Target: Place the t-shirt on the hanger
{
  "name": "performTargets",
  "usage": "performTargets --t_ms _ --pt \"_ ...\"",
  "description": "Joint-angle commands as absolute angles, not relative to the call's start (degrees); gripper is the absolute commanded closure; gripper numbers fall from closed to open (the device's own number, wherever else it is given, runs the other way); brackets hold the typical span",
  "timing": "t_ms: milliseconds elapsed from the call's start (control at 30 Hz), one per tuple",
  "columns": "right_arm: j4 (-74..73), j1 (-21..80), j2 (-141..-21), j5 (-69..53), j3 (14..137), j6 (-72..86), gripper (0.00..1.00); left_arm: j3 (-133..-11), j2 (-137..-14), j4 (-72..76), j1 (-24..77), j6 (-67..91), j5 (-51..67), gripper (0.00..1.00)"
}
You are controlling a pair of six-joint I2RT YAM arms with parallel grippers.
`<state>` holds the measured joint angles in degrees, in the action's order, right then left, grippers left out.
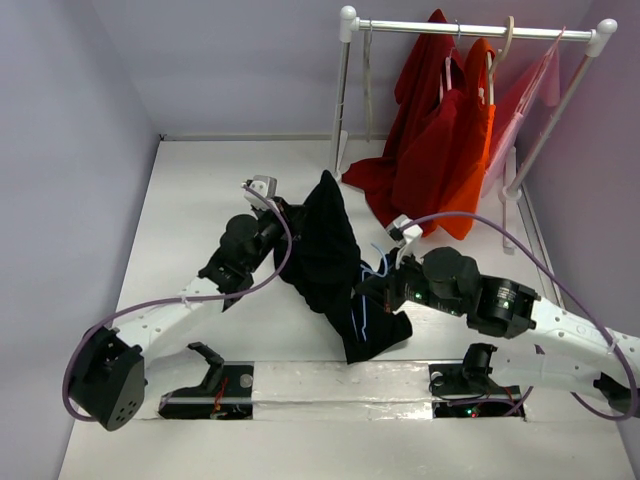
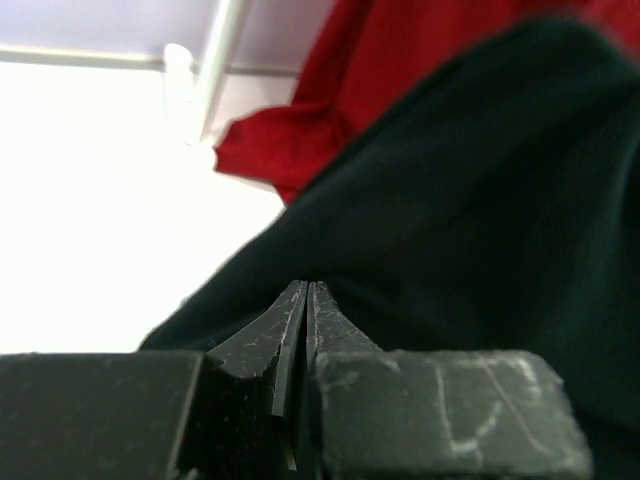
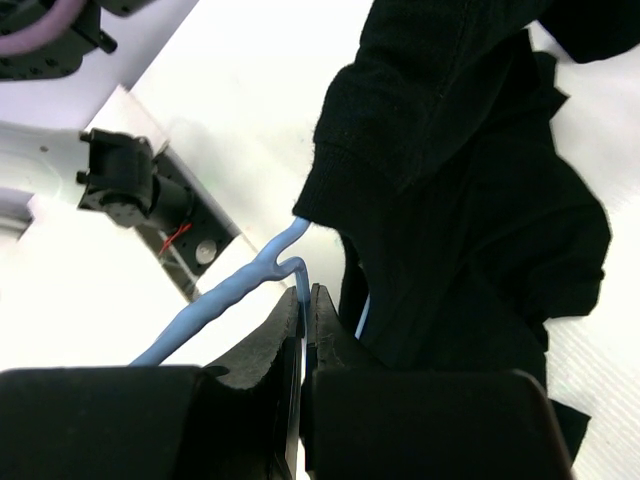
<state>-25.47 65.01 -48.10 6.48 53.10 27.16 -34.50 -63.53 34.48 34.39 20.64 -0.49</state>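
The black t-shirt (image 1: 325, 245) hangs bunched in a tall fold at the table's middle, between my two arms. My left gripper (image 1: 283, 222) is at its left edge, jaws closed on the fabric; the wrist view shows the pressed-together fingertips (image 2: 298, 296) against the t-shirt (image 2: 470, 220). The light-blue wire hanger (image 1: 364, 312) is mostly inside the shirt, with short stretches showing at its right side. My right gripper (image 1: 372, 288) is shut on the hanger's wire (image 3: 232, 290) near its twisted neck, right beside the t-shirt (image 3: 470, 200) draped over it.
A white clothes rack (image 1: 470, 28) stands at the back right with red, orange and pink garments (image 1: 440, 140); the red one (image 2: 330, 100) trails onto the table near the rack post (image 2: 215, 60). Walls close both sides. Black fixtures (image 1: 205, 385) sit at the near edge.
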Motion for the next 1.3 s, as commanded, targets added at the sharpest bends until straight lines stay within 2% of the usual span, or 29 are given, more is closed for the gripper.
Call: performTargets --t_ms 0,67,267,467,567,667,700,800,867,1000,1267 --pt "-24.52 64.42 -46.77 0.72 56.95 26.72 1.00 -36.04 -59.51 35.17 33.84 20.83 -6.57 1.00" --pt "-27.14 64.42 -46.32 -1.92 58.70 26.63 1.00 -36.38 -58.80 32.54 33.84 21.27 -8.34 1.00" --pt "-38.04 64.42 -46.67 -0.35 66.79 25.05 1.00 -33.14 -53.89 34.81 33.84 21.53 -1.67 1.00" --pt "-40.95 64.42 -45.88 -1.50 67.68 25.84 1.00 -35.41 -49.41 29.10 33.31 23.81 -8.70 1.00" --pt "-42.36 64.42 -46.49 -1.58 67.15 26.45 1.00 -37.69 -47.12 27.08 33.31 25.13 -8.27 1.00" --pt "-42.28 64.42 -46.32 -2.28 66.45 26.89 1.00 -39.45 -44.91 26.81 33.31 25.31 -1.95 1.00" --pt "-42.36 64.42 -46.14 -2.11 66.88 26.81 1.00 -39.72 -44.83 26.28 33.31 24.79 2.85 0.91" --pt "-42.54 64.42 -46.49 -2.37 68.02 26.46 1.00 -38.33 -44.56 25.93 33.31 22.77 7.11 0.66" --pt "-43.06 64.42 -47.02 -2.29 68.99 26.28 1.00 -35.00 -44.04 28.72 33.31 21.63 10.26 0.57" --pt "-42.54 64.42 -47.11 -2.98 68.73 26.63 1.00 -32.52 -45.69 33.04 36.55 19.26 12.48 0.49" --pt "-40.70 64.42 -47.29 -4.74 68.12 26.89 1.00 -36.12 -51.15 35.24 40.60 15.12 9.76 0.47"
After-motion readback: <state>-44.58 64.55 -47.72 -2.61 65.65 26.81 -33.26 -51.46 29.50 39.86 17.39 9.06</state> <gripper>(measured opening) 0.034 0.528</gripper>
